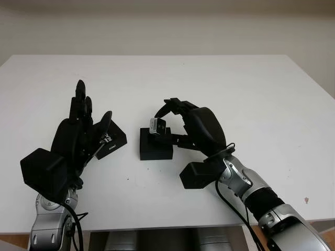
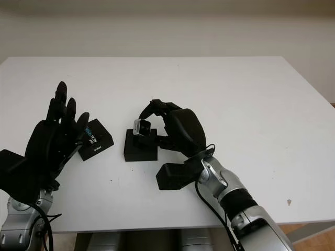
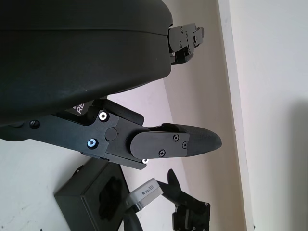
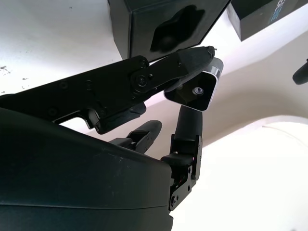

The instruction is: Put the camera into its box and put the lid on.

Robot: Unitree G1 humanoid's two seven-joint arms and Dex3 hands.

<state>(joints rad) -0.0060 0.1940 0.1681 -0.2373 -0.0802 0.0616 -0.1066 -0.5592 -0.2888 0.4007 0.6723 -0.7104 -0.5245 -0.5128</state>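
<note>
Right hand (image 1: 180,117) pinches the camera (image 1: 157,125) over the box (image 1: 155,145); left hand (image 1: 78,133) open beside the lid (image 2: 96,138).

Small silver-faced camera (image 4: 195,90) pinched in the right robot hand (image 4: 185,103), just beside the black box (image 4: 163,26).

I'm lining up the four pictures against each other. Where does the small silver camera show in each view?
Left eye view: the small silver camera is pinched by the right hand above the open black box.
Right eye view: same, near centre.
Left wrist view: beside the box's cut-out.
Right wrist view: between black fingertips.
Shared landmark: the box.
</note>
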